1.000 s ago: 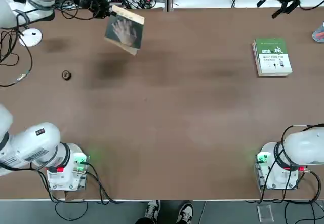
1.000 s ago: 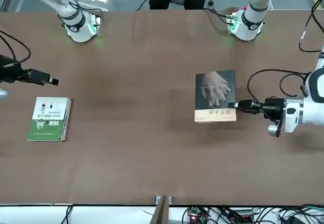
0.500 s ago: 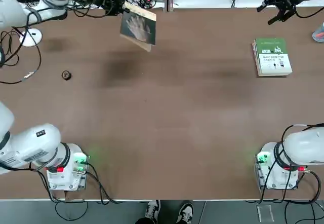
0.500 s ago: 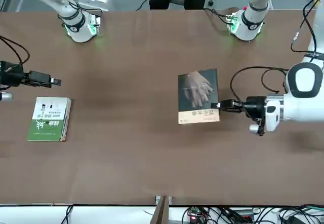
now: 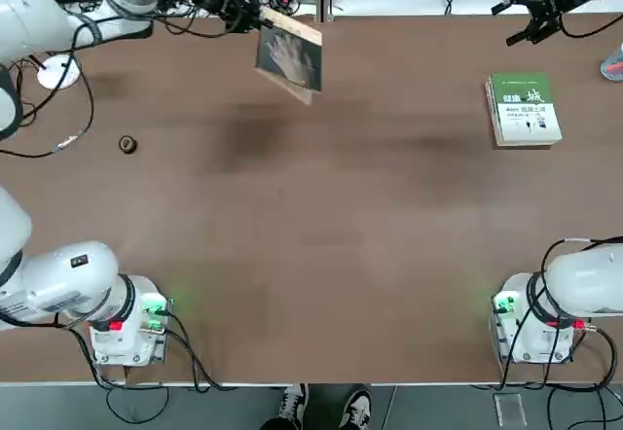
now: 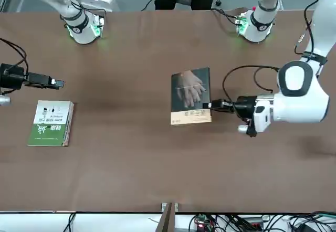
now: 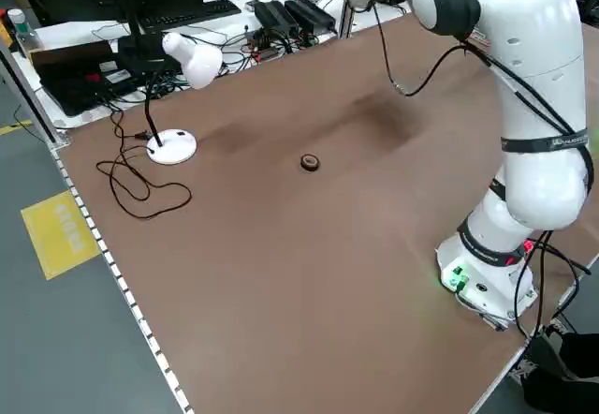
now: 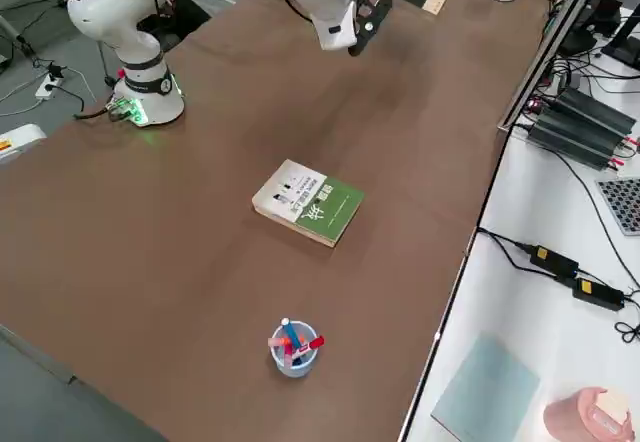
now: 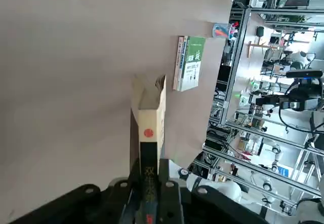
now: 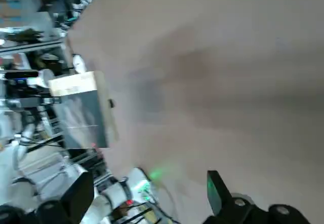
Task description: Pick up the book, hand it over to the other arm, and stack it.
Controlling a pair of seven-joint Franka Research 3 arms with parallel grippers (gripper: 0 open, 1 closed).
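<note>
The book (image 5: 289,57) is a thin dark grey paperback with a pale hand image and a tan band. It hangs tilted above the table's far edge, left of centre. My left gripper (image 5: 256,17) is shut on its edge, and in the front view the same gripper (image 6: 211,105) grips the book (image 6: 190,95) from the side. The left wrist view shows the book's spine (image 9: 148,133) clamped between the fingers. My right gripper (image 5: 531,8) is open above the far right corner, with nothing in it. From the right wrist the book (image 10: 83,115) shows far off.
A thicker green-and-white book (image 5: 524,109) lies flat at the far right, just nearer than the right gripper. A small round object (image 5: 127,144) and a desk lamp base (image 5: 58,70) are at the far left. A cup of pens (image 8: 292,347) stands near the right edge.
The left arm has carried the book rightward along the far edge, toward the table's middle. The right gripper has shifted slightly and stays open.
</note>
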